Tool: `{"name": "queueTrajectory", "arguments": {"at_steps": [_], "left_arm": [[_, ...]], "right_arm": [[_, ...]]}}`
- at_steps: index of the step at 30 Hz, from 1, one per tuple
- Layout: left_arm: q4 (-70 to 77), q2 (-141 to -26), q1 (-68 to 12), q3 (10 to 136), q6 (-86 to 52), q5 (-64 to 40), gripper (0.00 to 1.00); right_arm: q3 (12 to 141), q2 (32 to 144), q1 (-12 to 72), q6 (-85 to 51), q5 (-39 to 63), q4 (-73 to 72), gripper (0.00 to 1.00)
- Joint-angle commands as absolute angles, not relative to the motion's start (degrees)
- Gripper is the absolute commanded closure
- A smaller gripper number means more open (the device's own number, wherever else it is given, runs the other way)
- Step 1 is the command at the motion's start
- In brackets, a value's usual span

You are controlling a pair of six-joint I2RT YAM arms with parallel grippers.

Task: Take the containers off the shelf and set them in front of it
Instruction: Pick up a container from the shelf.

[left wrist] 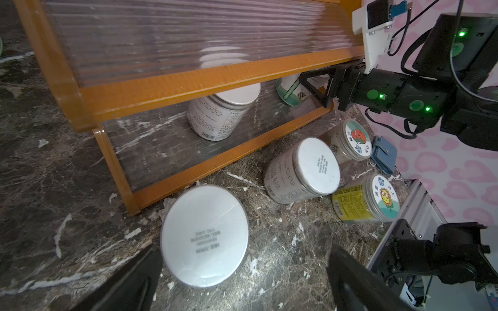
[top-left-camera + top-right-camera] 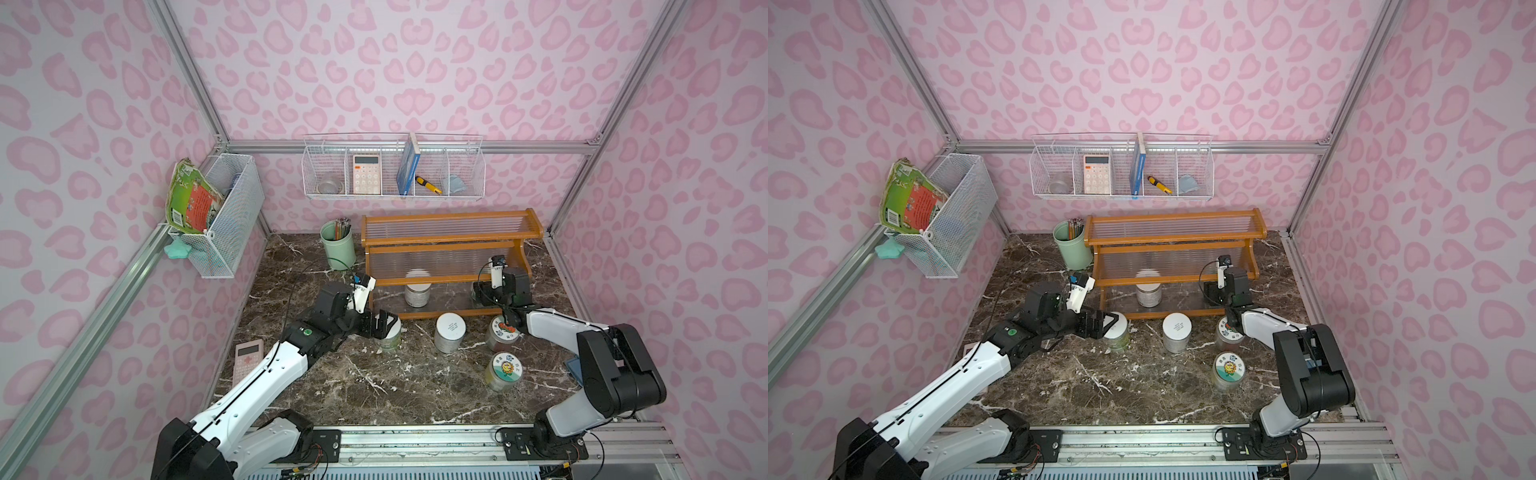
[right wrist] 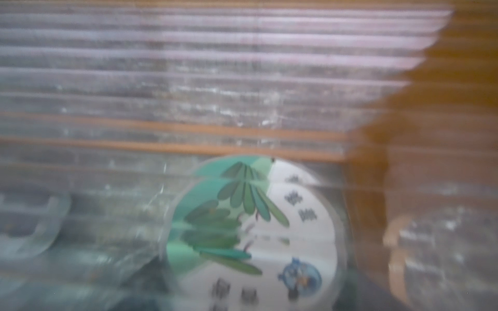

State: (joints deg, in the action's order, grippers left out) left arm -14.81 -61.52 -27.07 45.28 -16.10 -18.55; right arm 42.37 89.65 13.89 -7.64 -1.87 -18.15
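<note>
Fetching the leaf jar [image 3: 253,234] off the shelf [image 2: 446,242]
The right claw [image 1: 305,86], reaching into the bottom tier, is pressed onto the leaf jar; next it should draw it out level and stand it in front. The left claw [image 2: 382,325] is spread over a white jar [image 1: 204,235] on the table [image 2: 374,386], gripping nothing. A second white jar [image 2: 417,293] stands on that tier

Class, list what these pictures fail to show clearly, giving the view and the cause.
- Right wrist view: blur leaves the print on the green-lidded jar unreadable.
- Both top views: the right gripper has its tips hidden by its own wrist and the shelf.
- A top view: the left arm covers part of the pink calculator.
</note>
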Motion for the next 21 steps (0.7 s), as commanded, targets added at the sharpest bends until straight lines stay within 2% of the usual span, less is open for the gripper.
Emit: {"name": "queueTrajectory", "arguments": {"at_steps": [1, 21], "left_arm": [[-14.80, -61.39, -27.07, 45.44, -15.96, -18.59, 0.01], [-15.16, -60.95, -27.07, 45.62, -15.95, -18.46, 0.01]], "right_arm": [[42.23, 88.61, 14.15, -7.56, -1.19, -20.35, 0.26], [38.73, 80.38, 14.69, -8.79, 3.43, -15.17, 0.30]]}}
